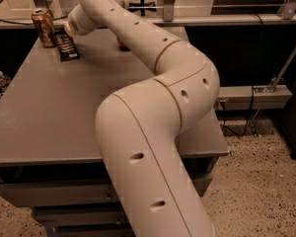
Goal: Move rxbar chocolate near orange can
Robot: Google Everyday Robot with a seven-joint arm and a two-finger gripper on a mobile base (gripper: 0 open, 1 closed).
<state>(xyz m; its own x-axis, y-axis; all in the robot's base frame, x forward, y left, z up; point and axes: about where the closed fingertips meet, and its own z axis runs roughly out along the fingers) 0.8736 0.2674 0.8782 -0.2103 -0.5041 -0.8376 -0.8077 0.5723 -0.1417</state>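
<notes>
Rxbar chocolate [67,46]: thin black wrapper, white lettering up, flat on the grey table [44,117]. Just right of the orange can [43,27], with only a narrow strip of tabletop between them. Laid lengthwise, far end level with the can's middle, near end running toward the viewer. Judged from that spot, close enough to count as near the can, so the placing part of the task looks about done.

Right of the can's upper half, over the bar's far end: the gripper [68,29], at the tip of a long cream arm [153,83]. Mostly hidden behind its own wrist. Open or closed, cannot tell, nor whether gripping the wrapper or merely poised over it. Low and close there most plausibly for setting the bar down beside the can, offered as a judgement only.

Further right of the can, tucked behind the arm: a red-orange object [122,44], possibly an apple, largely covered. Well apart from the bar, and not the target.

Arm stretched from the foreground across the table to the can's corner, elbow filling the middle of the view. Below and left of the can, off the table's edge: a clear bottle [2,79].
</notes>
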